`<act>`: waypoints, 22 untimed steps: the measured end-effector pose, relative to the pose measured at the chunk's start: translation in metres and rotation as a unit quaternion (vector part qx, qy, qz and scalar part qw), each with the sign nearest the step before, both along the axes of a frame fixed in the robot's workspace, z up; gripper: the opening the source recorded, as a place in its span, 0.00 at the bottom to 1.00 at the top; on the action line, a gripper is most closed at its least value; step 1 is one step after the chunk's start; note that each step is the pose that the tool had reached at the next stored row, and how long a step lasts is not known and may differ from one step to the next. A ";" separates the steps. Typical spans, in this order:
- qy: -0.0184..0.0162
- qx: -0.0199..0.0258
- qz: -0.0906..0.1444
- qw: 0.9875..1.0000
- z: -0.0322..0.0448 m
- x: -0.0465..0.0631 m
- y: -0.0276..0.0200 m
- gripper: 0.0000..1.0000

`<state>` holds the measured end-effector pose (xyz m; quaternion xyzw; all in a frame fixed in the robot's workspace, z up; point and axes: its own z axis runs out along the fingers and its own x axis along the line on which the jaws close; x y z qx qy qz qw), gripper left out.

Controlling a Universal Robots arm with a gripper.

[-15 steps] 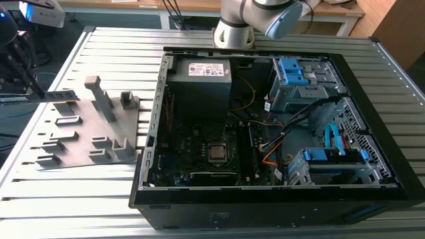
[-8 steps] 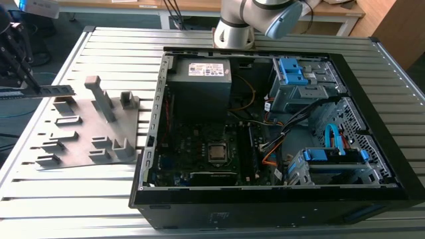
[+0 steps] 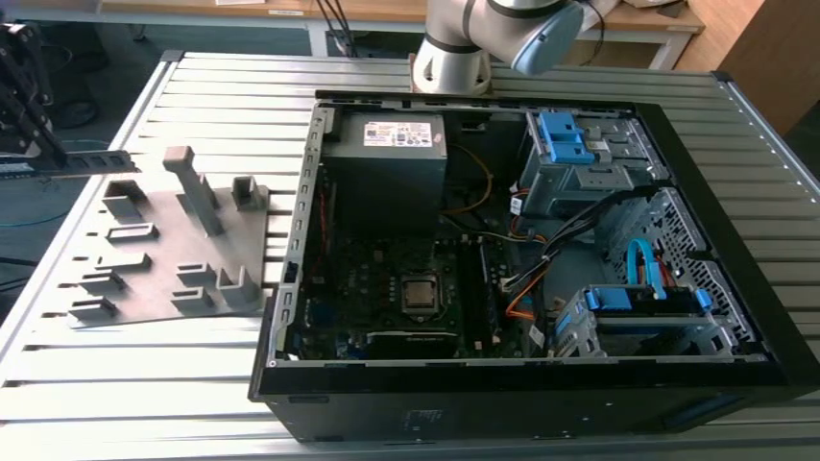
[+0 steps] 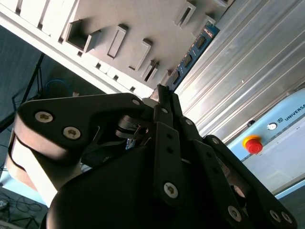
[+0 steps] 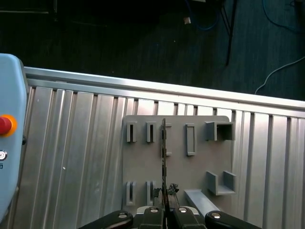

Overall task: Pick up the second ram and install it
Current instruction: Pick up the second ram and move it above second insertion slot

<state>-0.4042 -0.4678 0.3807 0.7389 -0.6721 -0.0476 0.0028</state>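
The claw (image 5: 164, 215) is pinched narrow on the ram (image 5: 164, 152), gripping it near its middle so the stick juts out on both sides of it. In the exterior view the ram hangs at the far left, by the outer edge of the plate (image 3: 160, 254) and well apart from the case (image 3: 513, 384). I'd judge this to be the lift-and-carry part of the job. Doing it well means a firm, square pinch so the stick can't tilt or slide. It also needs enough height to pass the plate's blocks (image 3: 192, 192) without a knock. The ram is thin and flat. In the first wrist view, edge-on, it is a mere dark line. In the second wrist view the ram (image 4: 193, 50) is a long blue-green strip with a row of small black chips.
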 end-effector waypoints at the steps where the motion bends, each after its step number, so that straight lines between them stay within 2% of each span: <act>1: 0.000 0.000 0.000 1.000 0.0016 0.000 0.0000 0.14; 12: 0.000 0.000 0.000 1.000 0.0194 0.000 0.0000 0.14; 22: 0.000 0.000 0.000 1.000 0.0398 0.000 0.0000 0.14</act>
